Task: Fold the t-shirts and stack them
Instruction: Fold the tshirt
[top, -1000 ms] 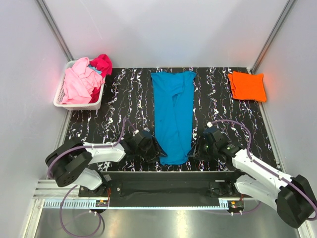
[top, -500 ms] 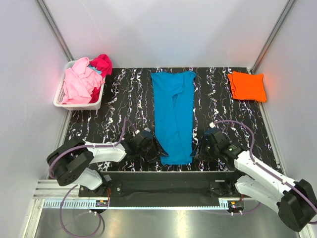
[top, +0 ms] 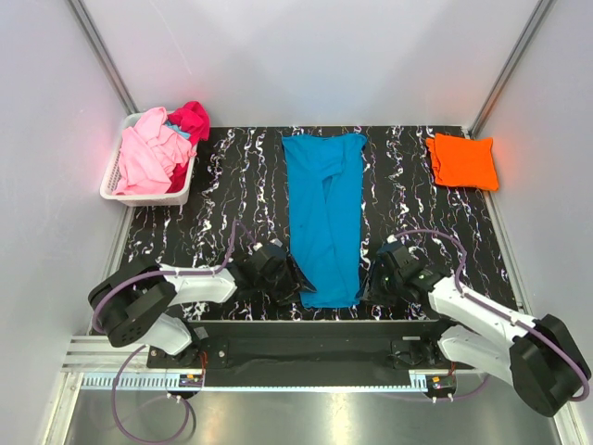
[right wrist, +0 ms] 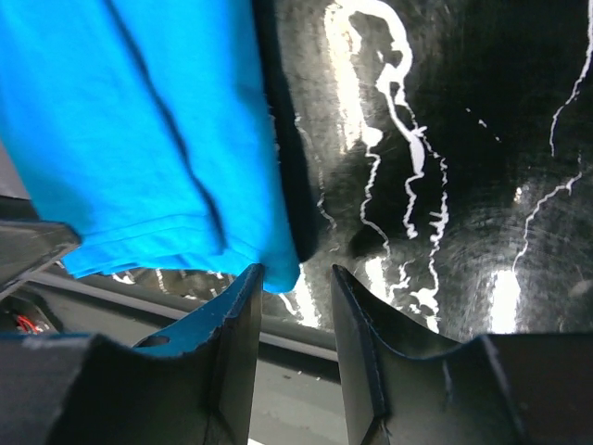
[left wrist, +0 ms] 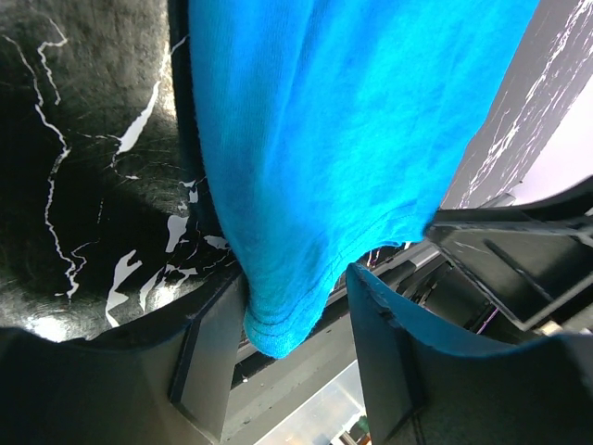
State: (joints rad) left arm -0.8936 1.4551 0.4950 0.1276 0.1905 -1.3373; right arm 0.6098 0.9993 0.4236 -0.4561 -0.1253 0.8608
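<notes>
A turquoise t-shirt, folded into a long strip, lies down the middle of the black marbled table. My left gripper is at the strip's near left corner. In the left wrist view the gripper is open, and that corner hangs between the fingers, against the left one. My right gripper is at the near right corner. In the right wrist view the gripper is open, with the corner tip just between the fingertips. A folded orange t-shirt lies at the far right.
A white slatted basket at the far left holds a light pink t-shirt and a magenta one. The table's near edge and a black rail run just below both grippers. Grey walls close in the sides.
My right gripper has moved a little left and nearer, closing in on the turquoise shirt's near right corner. The left gripper has barely shifted. The shirts have not moved.
</notes>
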